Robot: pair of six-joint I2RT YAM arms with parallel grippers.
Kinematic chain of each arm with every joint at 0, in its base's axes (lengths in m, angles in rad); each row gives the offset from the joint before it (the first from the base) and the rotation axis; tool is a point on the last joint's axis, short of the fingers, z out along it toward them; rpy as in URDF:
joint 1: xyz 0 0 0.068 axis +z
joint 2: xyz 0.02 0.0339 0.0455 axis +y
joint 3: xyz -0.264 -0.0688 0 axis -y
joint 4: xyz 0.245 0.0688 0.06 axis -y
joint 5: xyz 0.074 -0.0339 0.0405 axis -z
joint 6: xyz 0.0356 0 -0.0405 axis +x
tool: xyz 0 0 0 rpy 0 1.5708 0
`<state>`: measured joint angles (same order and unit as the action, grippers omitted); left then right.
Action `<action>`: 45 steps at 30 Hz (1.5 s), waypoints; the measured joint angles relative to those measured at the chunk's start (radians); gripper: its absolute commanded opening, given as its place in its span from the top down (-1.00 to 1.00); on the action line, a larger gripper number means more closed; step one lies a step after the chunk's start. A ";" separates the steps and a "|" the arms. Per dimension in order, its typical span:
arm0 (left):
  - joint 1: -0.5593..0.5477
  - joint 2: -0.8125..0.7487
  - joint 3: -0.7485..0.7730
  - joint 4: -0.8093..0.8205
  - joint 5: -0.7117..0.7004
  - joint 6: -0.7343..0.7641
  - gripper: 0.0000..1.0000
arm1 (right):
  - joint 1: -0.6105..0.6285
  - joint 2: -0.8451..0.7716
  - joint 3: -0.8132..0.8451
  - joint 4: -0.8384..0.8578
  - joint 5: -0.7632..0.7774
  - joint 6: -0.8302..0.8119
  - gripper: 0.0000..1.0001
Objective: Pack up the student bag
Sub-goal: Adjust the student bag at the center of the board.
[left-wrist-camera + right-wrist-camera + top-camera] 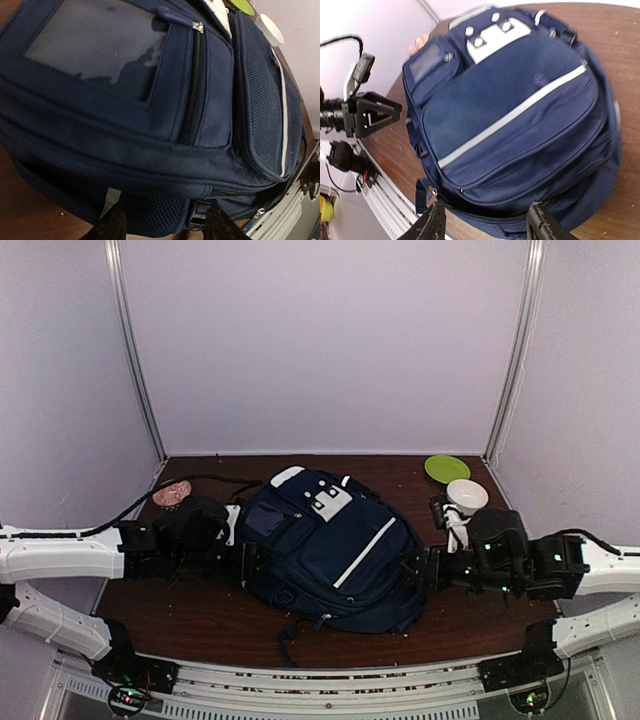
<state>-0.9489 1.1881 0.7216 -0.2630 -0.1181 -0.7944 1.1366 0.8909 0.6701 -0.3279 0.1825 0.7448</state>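
Student bag [335, 540] flat between left claw [248, 562] and right claw [420, 570], both spread open, gripping nothing

Robot lab test booth: plain lilac walls [320, 340] and metal corner posts [135, 350] beyond the jaws, wooden table [200, 615] under them, slotted metal rail [330, 685] with bolted arm bases [135, 672] behind.

Dark wooden table [200, 620] — pale lilac walls [320, 340], silver corner posts [135, 350] — even light.
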 measured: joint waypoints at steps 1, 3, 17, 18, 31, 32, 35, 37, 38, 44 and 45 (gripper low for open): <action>-0.007 0.002 -0.016 0.006 0.006 -0.041 -0.85 | 0.024 0.030 0.000 0.008 0.006 0.004 -0.12; -0.021 0.006 -0.034 0.025 0.011 -0.120 -0.89 | 0.060 0.080 0.000 0.018 0.021 0.012 -0.13; -0.093 0.005 -0.246 0.187 0.021 -0.594 -0.96 | 0.169 0.188 0.021 0.080 0.107 0.043 -0.22; -0.093 -0.002 -0.253 0.185 0.021 -0.614 -0.96 | 0.172 0.190 0.023 0.079 0.108 0.045 -0.22; -0.048 0.050 -0.268 0.301 0.013 -0.690 -0.77 | 0.199 0.198 0.031 0.099 0.117 0.069 -0.23; -0.047 0.079 -0.268 0.323 0.023 -0.690 -0.61 | 0.202 0.202 0.033 0.100 0.108 0.071 -0.22; -0.043 0.156 -0.269 0.406 0.045 -0.695 -0.05 | 0.217 0.231 0.055 0.111 0.068 0.074 -0.20; -0.038 0.190 -0.274 0.466 0.053 -0.702 0.46 | 0.230 0.267 0.082 0.124 0.029 0.075 -0.19; -0.033 0.201 -0.279 0.497 0.056 -0.702 0.74 | 0.238 0.286 0.095 0.132 0.011 0.076 -0.18; -0.021 0.173 -0.295 0.542 0.056 -0.680 1.00 | 0.267 0.369 0.138 0.158 -0.048 0.092 -0.15; -0.021 0.145 -0.294 0.528 0.050 -0.669 1.00 | 0.269 0.371 0.138 0.158 -0.046 0.099 -0.15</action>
<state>-0.9699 1.3334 0.4271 0.2653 -0.0677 -1.4631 1.4055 1.2617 0.8082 -0.1699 0.1368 0.8436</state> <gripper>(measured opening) 0.041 0.580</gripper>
